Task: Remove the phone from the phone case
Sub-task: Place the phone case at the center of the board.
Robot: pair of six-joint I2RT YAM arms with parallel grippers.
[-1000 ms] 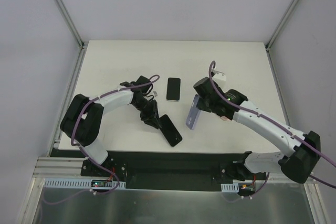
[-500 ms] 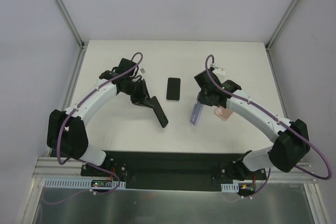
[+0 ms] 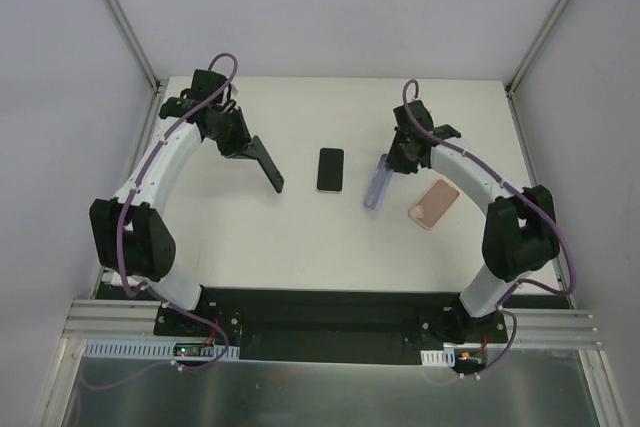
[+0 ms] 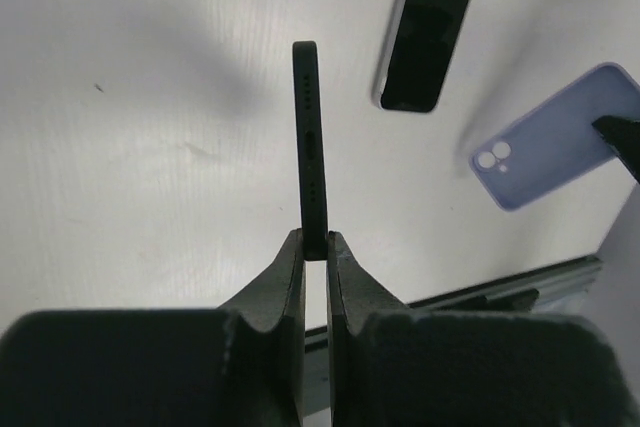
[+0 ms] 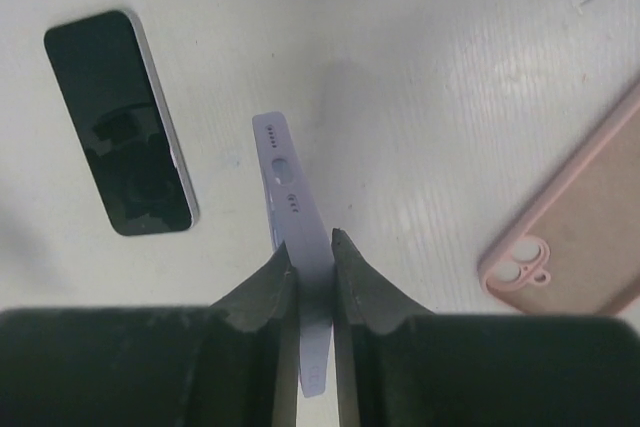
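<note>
My left gripper [image 3: 247, 147] is shut on the end of a black phone [image 3: 267, 165] case, held off the table at the far left. The left wrist view has the black case edge-on, pinched between the fingertips [image 4: 314, 247]. My right gripper [image 3: 389, 168] is shut on an empty lilac phone case [image 3: 374, 185] to the right of centre. Seen from the right wrist, the case [image 5: 285, 182] stands edge-on in the gripper [image 5: 315, 257]. The two cases are well apart.
A black phone [image 3: 330, 169] lies flat, screen up, in the middle of the table between the arms. A pink phone case [image 3: 433, 204] lies camera-holes up at the right, near the right arm. White walls stand around the table [image 3: 300, 237].
Both arms swung away from the centre toward the back: the left carried the black case up-left, the right carried the lilac case back-right. The pink case came into view.
</note>
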